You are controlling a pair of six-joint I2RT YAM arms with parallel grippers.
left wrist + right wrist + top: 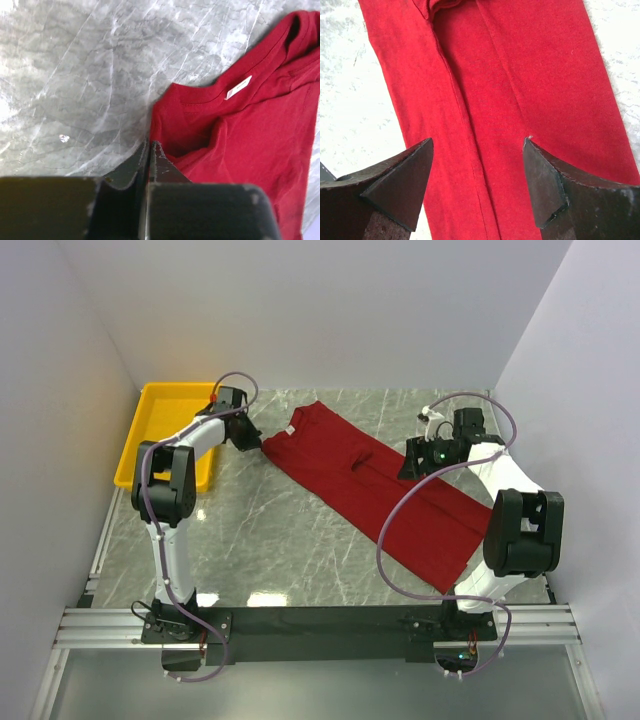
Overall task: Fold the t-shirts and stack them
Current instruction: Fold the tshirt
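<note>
So the dark red t-shirt [380,490] lies on the marble table [270,540] as a long lengthwise-folded strip, neck end far left, hem near right. The left gripper [150,146] is clenched with its tips right at the shoulder edge near the white neck label [238,87], can't tell if any cloth is caught, and the right gripper [477,141] hangs spread wide over the strip's middle
</note>
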